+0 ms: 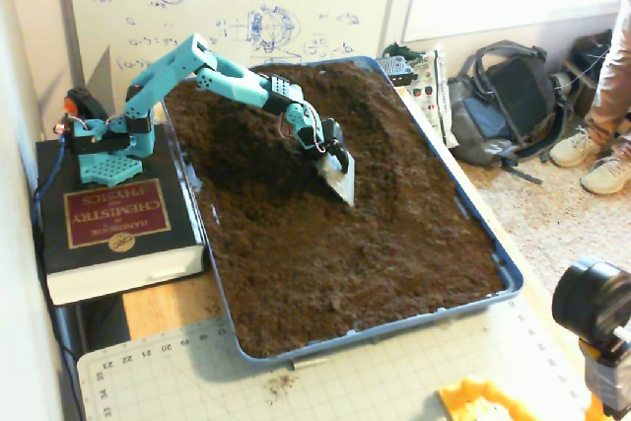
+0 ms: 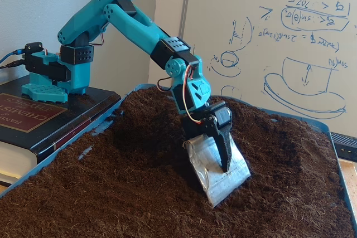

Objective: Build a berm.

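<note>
A fixed view from above shows a blue tray [image 1: 513, 278] filled with dark brown soil [image 1: 345, 253], and the tray serves as the landmark here. The berm [image 1: 370, 110] is a raised ridge of soil in the tray's far half, curving along the far rim and down toward the right side; in the low fixed view it rises behind the tool as a mound [image 2: 279, 132] before the whiteboard [image 2: 290, 43].

The teal arm [image 1: 212, 71] reaches in from beyond the tray's left rim, where its base [image 1: 104, 140] stands on a thick book [image 1: 113, 219]. The gripper [image 2: 223, 157] hangs over the middle of the tray, nearer the far end, and carries a silver blade [image 2: 215, 165] taped to it. The black finger [image 2: 223, 143] lies pressed flat against the blade's face, so the jaws look closed on the blade. The blade slants downward with its lower edge at the soil surface, in front of the berm's near slope.

Outside the tray's right rim, a backpack [image 1: 508, 105] lies on the floor. A pale grey cutting mat [image 1: 325, 382] lies before the tray's near rim.
</note>
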{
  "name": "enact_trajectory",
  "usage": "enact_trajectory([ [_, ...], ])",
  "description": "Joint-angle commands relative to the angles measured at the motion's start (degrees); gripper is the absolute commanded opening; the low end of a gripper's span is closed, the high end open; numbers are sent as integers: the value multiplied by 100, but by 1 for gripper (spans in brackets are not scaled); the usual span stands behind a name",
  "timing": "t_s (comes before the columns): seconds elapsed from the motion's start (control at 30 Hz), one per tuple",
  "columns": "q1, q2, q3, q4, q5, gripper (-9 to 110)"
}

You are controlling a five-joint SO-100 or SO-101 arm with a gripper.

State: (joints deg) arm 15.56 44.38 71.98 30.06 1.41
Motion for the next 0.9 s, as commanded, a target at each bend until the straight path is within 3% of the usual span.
enact_trajectory([
  [0.0, -79, 466, 123, 325, -158, 0],
  [0.4, 527, 369, 149, 334, -1670, 0],
  [0.87, 668, 193, 1143, 334, -1775, 1],
])
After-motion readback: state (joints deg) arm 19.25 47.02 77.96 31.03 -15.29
